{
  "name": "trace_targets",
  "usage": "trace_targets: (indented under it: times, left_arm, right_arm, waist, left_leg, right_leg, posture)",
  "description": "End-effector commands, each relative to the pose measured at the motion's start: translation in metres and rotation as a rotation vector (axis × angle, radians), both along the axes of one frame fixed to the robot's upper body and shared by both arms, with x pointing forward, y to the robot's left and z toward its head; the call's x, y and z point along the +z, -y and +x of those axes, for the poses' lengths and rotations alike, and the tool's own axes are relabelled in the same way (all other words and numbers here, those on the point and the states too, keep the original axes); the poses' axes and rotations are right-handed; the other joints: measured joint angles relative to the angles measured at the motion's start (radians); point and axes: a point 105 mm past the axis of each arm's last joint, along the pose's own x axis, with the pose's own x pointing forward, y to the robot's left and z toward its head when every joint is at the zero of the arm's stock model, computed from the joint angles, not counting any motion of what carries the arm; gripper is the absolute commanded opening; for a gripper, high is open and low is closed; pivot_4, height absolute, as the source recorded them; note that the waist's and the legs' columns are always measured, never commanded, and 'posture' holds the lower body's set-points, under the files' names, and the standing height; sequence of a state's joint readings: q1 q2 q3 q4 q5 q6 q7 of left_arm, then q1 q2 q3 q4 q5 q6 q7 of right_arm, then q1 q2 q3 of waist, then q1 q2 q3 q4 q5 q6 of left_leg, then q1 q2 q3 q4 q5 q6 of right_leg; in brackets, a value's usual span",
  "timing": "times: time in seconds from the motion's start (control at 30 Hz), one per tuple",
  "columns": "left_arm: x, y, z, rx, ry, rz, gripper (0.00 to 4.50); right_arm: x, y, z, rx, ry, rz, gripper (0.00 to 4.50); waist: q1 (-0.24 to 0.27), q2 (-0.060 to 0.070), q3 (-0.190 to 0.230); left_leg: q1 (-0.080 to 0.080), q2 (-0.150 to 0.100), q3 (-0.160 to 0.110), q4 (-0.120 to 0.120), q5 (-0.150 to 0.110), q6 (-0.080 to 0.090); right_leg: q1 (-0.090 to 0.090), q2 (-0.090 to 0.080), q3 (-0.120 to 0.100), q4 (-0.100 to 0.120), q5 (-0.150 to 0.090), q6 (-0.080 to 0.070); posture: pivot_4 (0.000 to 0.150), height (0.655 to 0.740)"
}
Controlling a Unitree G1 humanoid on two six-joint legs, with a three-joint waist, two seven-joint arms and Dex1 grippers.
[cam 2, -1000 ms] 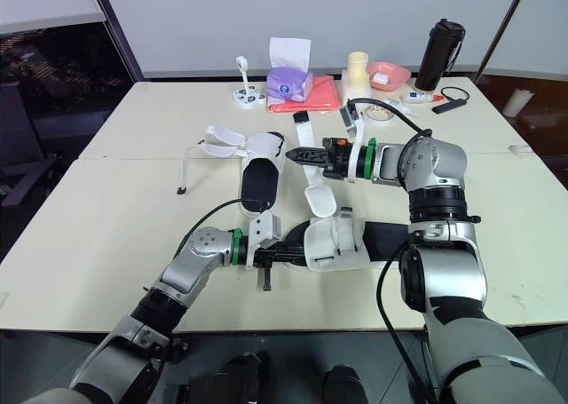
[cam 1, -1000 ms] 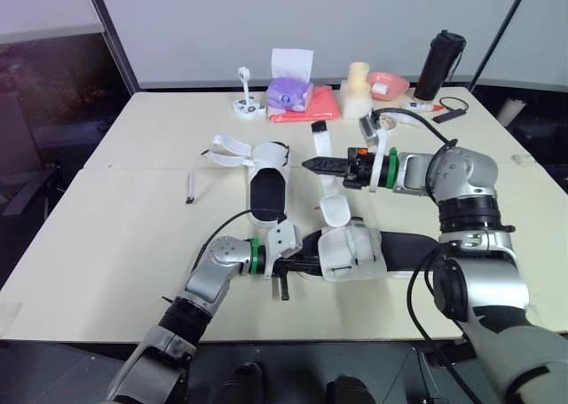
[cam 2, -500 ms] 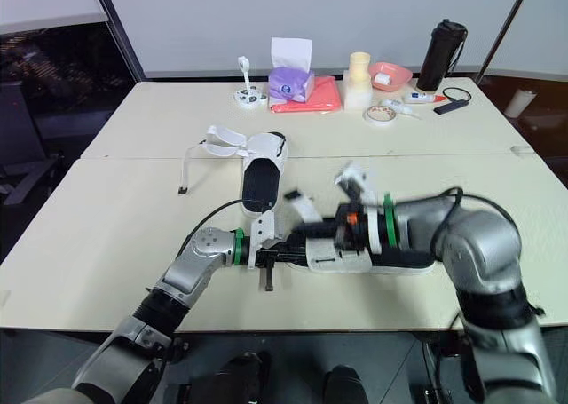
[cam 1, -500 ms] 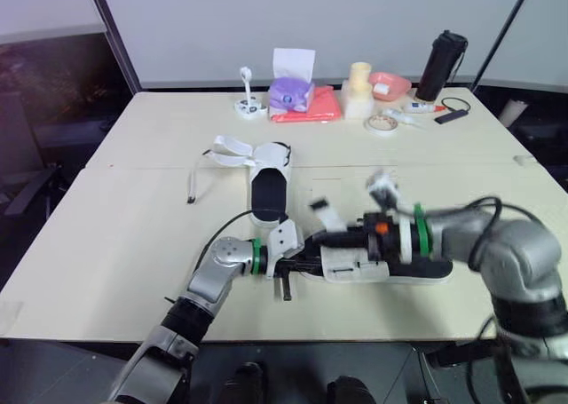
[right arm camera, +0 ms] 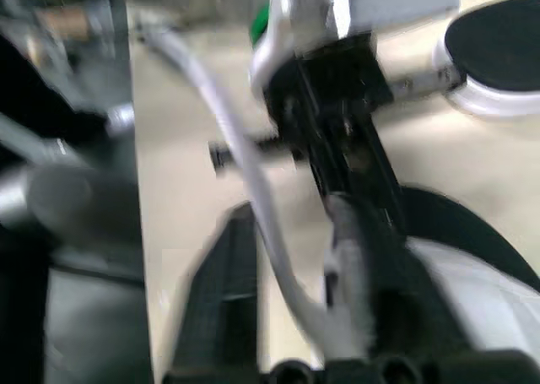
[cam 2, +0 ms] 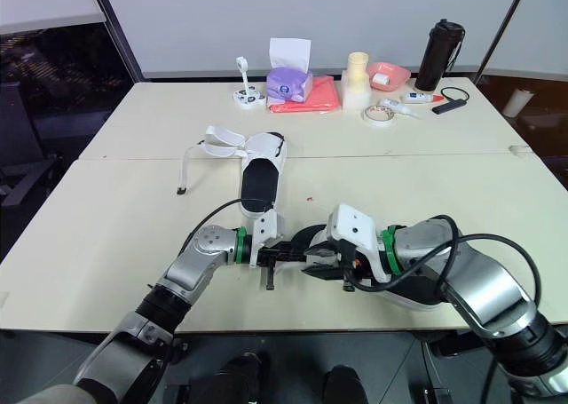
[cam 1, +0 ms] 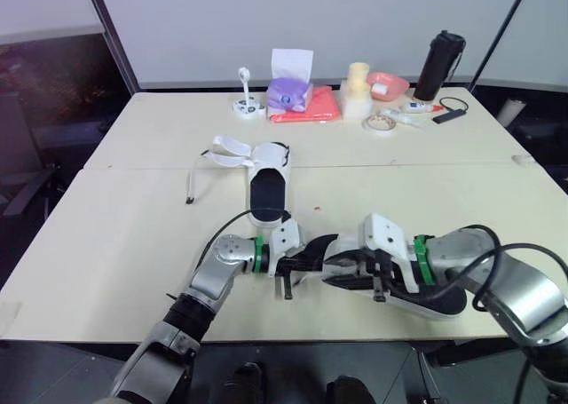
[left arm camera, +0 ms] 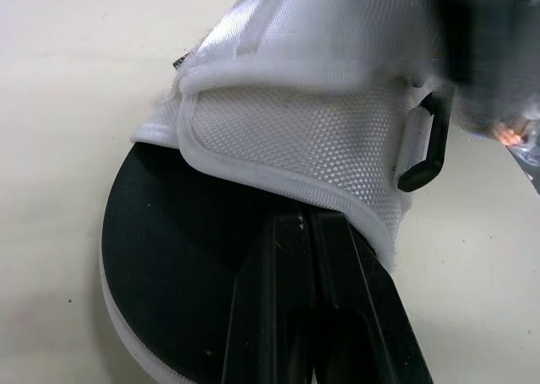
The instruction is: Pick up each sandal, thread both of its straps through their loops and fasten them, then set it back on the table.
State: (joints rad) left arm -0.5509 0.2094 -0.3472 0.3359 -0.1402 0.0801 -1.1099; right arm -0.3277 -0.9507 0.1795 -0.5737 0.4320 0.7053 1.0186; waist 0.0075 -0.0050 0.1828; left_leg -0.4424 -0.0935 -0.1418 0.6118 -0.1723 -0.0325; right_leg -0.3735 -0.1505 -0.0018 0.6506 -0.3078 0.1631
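A: Position of the near sandal [cam 1: 430,299]?

B: At 6 o'clock on the table [cam 1: 115,226], lying along the front edge, toe toward 9 o'clock and heel toward 3. Whether the sole rests flat or is raised at the toe, I cannot tell.

A: Left gripper [cam 1: 300,264]?

B: At the toe end. In the left wrist view its fingers [left arm camera: 337,308] are pressed together with only a thin seam between them, lying over the black footbed [left arm camera: 169,232]. The tips reach the edge of the white mesh strap [left arm camera: 287,139]. I cannot tell whether anything is pinched between them.

A: Strap state?

B: The mesh strap arches over the footbed. A black loop [left arm camera: 420,143] sits at its end.

A: Right gripper [cam 1: 344,271]?

B: Over the sandal's middle, pointing toward 9 o'clock, just beside the left gripper. The right wrist view is smeared, but its fingers [right arm camera: 224,308] read as spread, with a white strap between them.

A: Second sandal?

B: The far sandal [cam 1: 266,191] is near the table centre, toe toward 12 o'clock. Its loose straps [cam 1: 226,148] trail toward 10 o'clock, unfastened, and it is well apart from both grippers.

A: Other items?

B: A purple tissue box [cam 1: 289,91] at 12 o'clock, a tape roll [cam 1: 381,122] and a black bottle [cam 1: 440,65] toward 1 o'clock
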Motion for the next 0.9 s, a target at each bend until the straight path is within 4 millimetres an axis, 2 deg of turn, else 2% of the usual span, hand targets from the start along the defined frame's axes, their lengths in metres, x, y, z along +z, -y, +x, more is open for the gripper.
trace_targets:
  times: [0.03, 0.17, 0.37, 0.53, 0.73, 0.9]
  left_arm:
    - [-0.015, -0.002, -0.004, -0.009, -0.041, 0.047, 0.00]
    - [-0.014, -0.002, -0.005, -0.016, -0.039, 0.047, 0.00]
    - [-0.012, -0.002, -0.005, -0.025, -0.035, 0.045, 0.00]
    - [-0.012, -0.001, -0.005, -0.031, -0.033, 0.045, 0.00]
    - [-0.012, 0.000, -0.006, -0.034, -0.034, 0.047, 0.00]
    - [-0.012, -0.002, -0.008, -0.040, -0.035, 0.046, 0.00]
  right_arm:
    - [0.007, 0.002, -0.012, 0.068, 0.045, -0.040, 1.93]
    - [0.006, 0.018, -0.025, 0.062, -0.002, -0.085, 1.93]
    - [0.006, 0.043, -0.041, -0.044, -0.136, -0.068, 1.93]
    - [-0.025, 0.059, -0.057, -0.107, -0.227, -0.136, 1.93]
    - [-0.044, 0.069, -0.046, -0.215, -0.215, -0.134, 1.93]
    - [-0.057, 0.092, -0.009, -0.371, -0.105, -0.178, 1.93]
  waist:
    - [0.001, 0.000, 0.000]
    - [0.004, 0.000, 0.000]
    - [0.006, 0.000, 0.000]
    - [0.006, -0.001, 0.000]
    - [0.005, -0.001, 0.000]
    - [0.002, -0.001, 0.000]
  left_leg:
    - [0.000, 0.000, 0.000, 0.000, 0.000, 0.000]
    - [0.000, 0.001, 0.000, 0.000, 0.000, 0.000]
    - [0.000, 0.002, 0.000, 0.000, 0.000, 0.000]
    - [0.000, 0.002, 0.000, 0.000, 0.000, 0.000]
    - [0.000, 0.002, 0.001, 0.001, 0.000, 0.000]
    - [0.000, 0.002, 0.001, 0.001, 0.000, 0.000]
  right_leg:
    - [0.000, 0.000, 0.000, 0.000, 0.000, 0.000]
    - [0.000, 0.000, 0.000, 0.000, 0.000, 0.000]
    - [0.001, 0.000, 0.000, -0.001, 0.000, 0.000]
    - [0.001, 0.000, 0.000, -0.001, 0.000, 0.000]
    - [0.001, 0.000, 0.000, -0.002, 0.000, 0.000]
    - [0.002, 0.000, 0.000, -0.002, 0.000, 0.000]
  posture:
    - [0.150, 0.7400]
    - [0.150, 0.7400]
    - [0.150, 0.7400]
    - [0.150, 0.7400]
    - [0.150, 0.7400]
    - [0.150, 0.7400]
